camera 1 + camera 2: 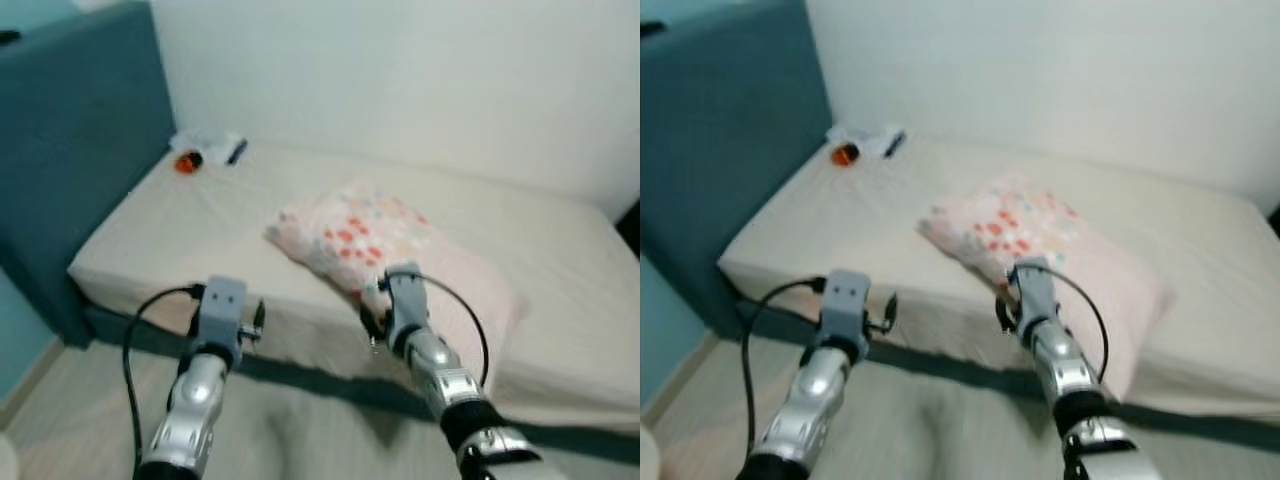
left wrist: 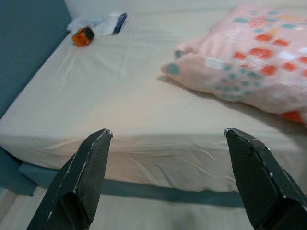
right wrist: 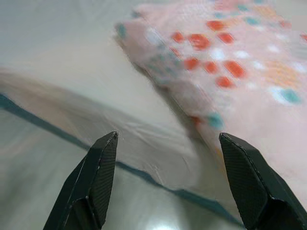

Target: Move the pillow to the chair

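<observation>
The right gripper [image 3: 168, 148] had its two black fingers spread wide with nothing between them, held above the front edge of the bed [image 1: 200, 215] and aimed at the near side of the pillow [image 3: 230, 52]. From the head camera, the right arm reached forward and slightly inward from the lower right, its silver forearm rising to the grey wrist block, which sat over the pillow's near edge; a black cable looped beside the wrist. Whether the fingers touched the pillow could not be told.

The left gripper [image 2: 168, 139] was likewise spread apart and empty, its fingers pointing across the front edge of the mattress, with the pillow off to one side of its line. The left arm stretched forward from the lower left, its wrist block short of the bed's front edge, and a black cable arched out to its left.

The pillow [image 1: 370, 235], pale pink with red, teal and white dots, lay on the beige sheet toward the bed's middle, angled with one corner toward the dark blue headboard [image 1: 70, 130]. Near the far corner by the headboard lay a small orange object [image 1: 186, 161] beside some pale clutter [image 1: 212, 142]. A white wall [image 1: 400, 70] rose behind the bed
</observation>
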Controlling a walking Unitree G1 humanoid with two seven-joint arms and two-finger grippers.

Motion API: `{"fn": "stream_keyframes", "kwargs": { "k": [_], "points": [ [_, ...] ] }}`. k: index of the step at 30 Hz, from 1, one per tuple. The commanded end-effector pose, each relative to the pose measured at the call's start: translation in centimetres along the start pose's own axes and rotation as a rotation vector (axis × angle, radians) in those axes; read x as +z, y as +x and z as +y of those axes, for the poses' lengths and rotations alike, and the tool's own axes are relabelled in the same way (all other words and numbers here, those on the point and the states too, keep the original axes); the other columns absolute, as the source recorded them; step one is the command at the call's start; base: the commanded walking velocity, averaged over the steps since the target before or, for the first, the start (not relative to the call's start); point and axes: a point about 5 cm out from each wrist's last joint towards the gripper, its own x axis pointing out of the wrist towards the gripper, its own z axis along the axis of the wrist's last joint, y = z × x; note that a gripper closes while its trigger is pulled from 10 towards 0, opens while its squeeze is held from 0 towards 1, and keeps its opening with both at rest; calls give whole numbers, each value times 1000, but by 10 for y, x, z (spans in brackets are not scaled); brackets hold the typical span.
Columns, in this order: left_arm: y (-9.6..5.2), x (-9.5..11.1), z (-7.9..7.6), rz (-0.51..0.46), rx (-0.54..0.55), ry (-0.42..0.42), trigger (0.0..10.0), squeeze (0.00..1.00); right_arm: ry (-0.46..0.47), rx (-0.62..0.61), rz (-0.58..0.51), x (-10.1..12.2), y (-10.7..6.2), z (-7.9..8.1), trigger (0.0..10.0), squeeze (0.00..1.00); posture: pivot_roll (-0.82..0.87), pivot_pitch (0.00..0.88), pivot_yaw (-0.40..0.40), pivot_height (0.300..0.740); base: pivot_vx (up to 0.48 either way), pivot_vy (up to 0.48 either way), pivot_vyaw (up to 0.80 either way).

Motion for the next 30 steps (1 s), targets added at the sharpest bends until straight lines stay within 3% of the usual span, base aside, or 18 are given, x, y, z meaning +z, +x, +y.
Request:
{"fn": "stream_keyframes", "kwargs": {
  "k": [1,8,22,30],
  "points": [
    [0,0,-2,2,-10,-4,10000,0,9,-20,12,-4,-2,-8,10000,0,48,0,-78,740,341,0,0],
    [1,0,-2,1,-11,-3,10000,0,18,-11,13,-4,-2,-7,10000,0,47,0,-78,740,341,0,0],
    [2,1,-3,0,-13,1,10000,0,31,-13,10,-5,-3,-7,10000,0,42,0,-75,740,343,0,-798],
    [3,2,-3,0,-12,2,10000,0,14,-9,15,-5,-3,-5,10000,0,42,0,-75,740,332,0,0]
  ]
}}
